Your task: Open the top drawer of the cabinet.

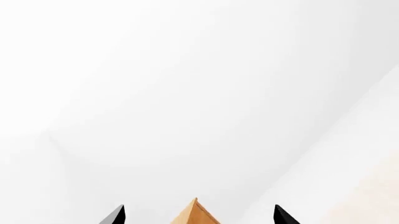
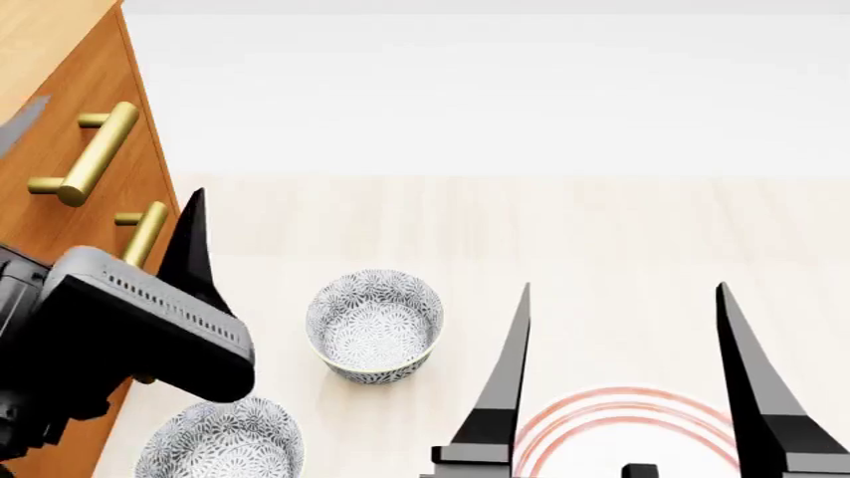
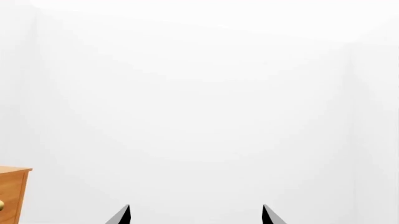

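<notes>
Pale wood floor and white walls; the cabinet sits at head view's left edge, mostly cropped, with the top drawer flush shut and its brass handle in view. Left gripper is close by the cabinet front, one finger hidden behind its body, but left wrist view shows both tips spread, nothing between. Right gripper is spread too, above a red-ringed plate cut off at the frame bottom, with two patterned bowls between the arms.
</notes>
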Tool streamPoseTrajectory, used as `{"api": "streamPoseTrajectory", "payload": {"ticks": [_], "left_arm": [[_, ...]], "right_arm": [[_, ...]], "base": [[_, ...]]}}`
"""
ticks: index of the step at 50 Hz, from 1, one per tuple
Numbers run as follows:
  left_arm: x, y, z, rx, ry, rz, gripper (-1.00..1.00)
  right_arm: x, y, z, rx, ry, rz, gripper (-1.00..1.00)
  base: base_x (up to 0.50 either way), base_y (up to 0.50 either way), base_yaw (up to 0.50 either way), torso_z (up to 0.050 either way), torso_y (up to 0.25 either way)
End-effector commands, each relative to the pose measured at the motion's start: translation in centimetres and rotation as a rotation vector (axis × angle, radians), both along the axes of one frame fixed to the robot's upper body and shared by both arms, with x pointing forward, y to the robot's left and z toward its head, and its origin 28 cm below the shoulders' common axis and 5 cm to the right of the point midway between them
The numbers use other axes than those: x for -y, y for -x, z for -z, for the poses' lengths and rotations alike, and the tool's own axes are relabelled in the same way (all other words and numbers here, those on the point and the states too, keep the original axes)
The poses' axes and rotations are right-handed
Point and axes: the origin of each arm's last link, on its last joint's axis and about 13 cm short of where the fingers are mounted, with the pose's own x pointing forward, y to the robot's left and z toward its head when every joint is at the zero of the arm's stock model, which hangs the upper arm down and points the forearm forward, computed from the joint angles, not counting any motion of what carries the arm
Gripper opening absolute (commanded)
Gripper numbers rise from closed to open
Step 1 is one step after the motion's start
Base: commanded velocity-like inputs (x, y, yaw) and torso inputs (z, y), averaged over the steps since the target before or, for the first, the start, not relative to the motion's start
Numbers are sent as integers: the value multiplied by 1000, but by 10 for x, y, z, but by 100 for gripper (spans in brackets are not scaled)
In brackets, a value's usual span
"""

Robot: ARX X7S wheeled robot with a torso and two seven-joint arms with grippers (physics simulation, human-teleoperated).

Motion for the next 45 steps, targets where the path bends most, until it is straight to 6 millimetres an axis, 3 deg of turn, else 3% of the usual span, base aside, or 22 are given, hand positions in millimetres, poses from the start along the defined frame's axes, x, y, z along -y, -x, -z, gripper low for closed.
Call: {"api": "streamPoseTrajectory", "payload": {"ticks": [1,12,30,45], "left_arm": [[-5,-20,3,-44,-150,-73,100],[-8,-26,11,-84,-267,-115,100],[-21,-47,20,-88,-387,-359,100],[-22,-58,30,-115,-438,-366,100]], "right_arm": [[1,0,0,1,-4,2,100],[0,0,1,-4,-5,0,100],[0,-3,4,-17,-5,0,100],[0,-3,4,-16,-4,-2,100]], "base": [[0,0,0,0,0],[0,0,0,0,0],[0,0,0,0,0],[0,0,0,0,0]]}}
